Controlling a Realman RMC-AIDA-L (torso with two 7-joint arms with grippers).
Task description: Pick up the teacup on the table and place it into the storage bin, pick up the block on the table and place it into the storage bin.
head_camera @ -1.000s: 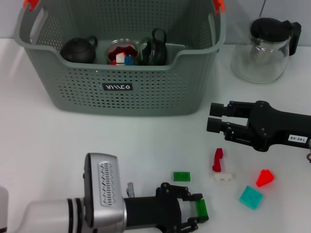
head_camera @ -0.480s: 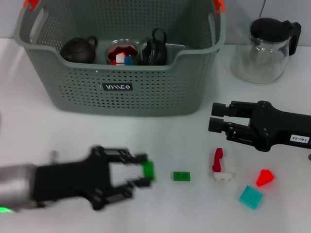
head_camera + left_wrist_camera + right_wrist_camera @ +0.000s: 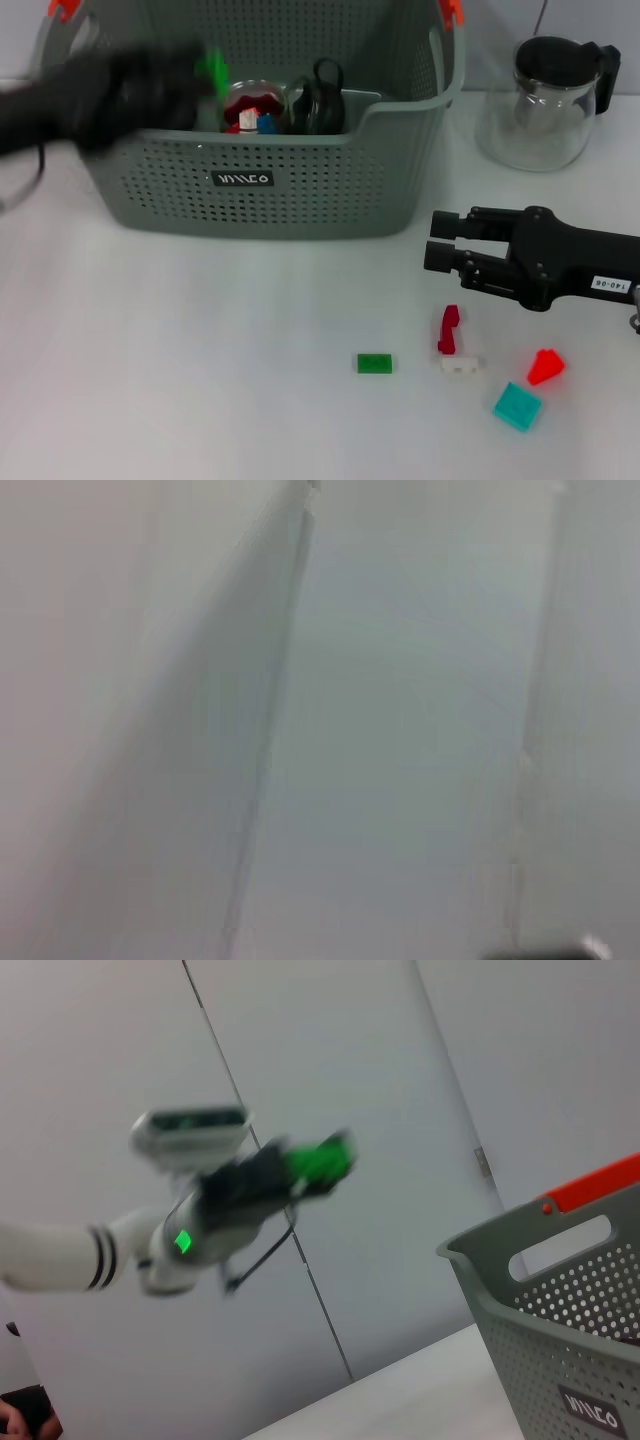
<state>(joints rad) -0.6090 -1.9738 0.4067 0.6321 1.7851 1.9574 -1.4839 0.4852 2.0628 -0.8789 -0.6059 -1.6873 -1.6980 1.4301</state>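
The storage bin (image 3: 250,150) fills the upper left and centre of your head view, its front wall carrying a small black label (image 3: 242,180), orange clips at the handles. At the far upper left of that view your left gripper (image 3: 195,80) hangs over the bin's left end, motion-blurred, with a green block (image 3: 211,72) pinched between its fingers; the right wrist view confirms this, showing the same gripper (image 3: 315,1165) in the air, closed on the green block (image 3: 322,1160). Inside the bin you have a dark teapot, mostly hidden behind the blur, a cup (image 3: 252,104) holding red, white and blue pieces, and a dark looped item (image 3: 322,95) to its right. The left wrist view shows only pale blur; nothing can be made out there.

Lower centre on the table (image 3: 180,350) lies a flat green brick (image 3: 374,363). To its right lie a red piece (image 3: 449,329) touching a white piece (image 3: 459,364), then a teal block (image 3: 517,406) and a red-orange wedge (image 3: 545,366). Your right gripper (image 3: 440,245) sits at the right middle, above those pieces, jaws parted and holding nothing. A glass pitcher (image 3: 545,95) with a black lid stands at the upper right.
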